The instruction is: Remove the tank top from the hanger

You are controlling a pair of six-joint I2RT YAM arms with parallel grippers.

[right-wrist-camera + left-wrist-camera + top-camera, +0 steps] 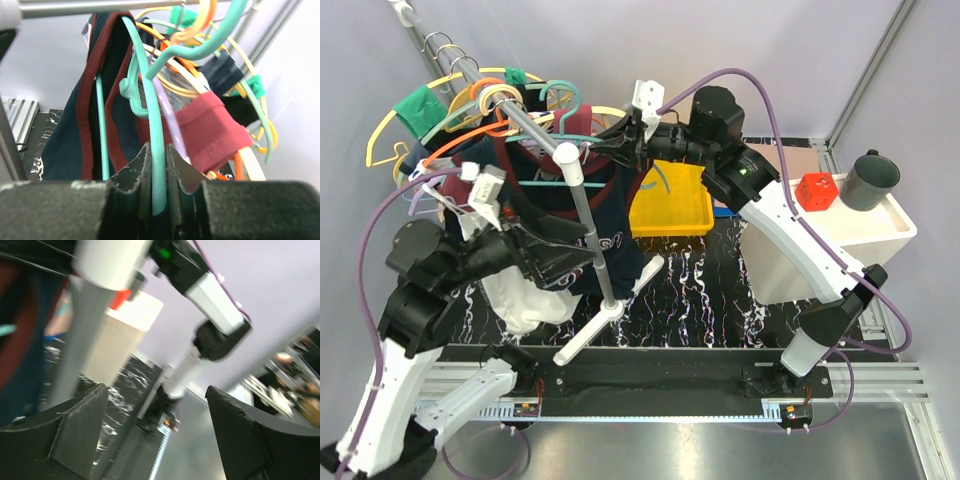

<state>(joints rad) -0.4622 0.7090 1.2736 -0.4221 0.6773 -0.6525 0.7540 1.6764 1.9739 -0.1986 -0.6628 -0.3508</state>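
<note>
the right wrist view gives me what the top view hides: the right pincer is closed tight on the teal arm of the hanger, with no gap either side of the plastic. the tank top hangs on that hanger right by the rack post, its maroon trim looped over the teal arm. the left wrist view shows the left pincer spread wide with nothing between its fingers, the post just beside it. from above, that pincer sits close to the navy cloth at the post. the tabletop is black with white marbling. beyond the post lies a yellow bin. well to the post's right, a white box carries a red cube and a dark cup. the walls are pale lavender. i cannot read the white chest lettering.
</note>
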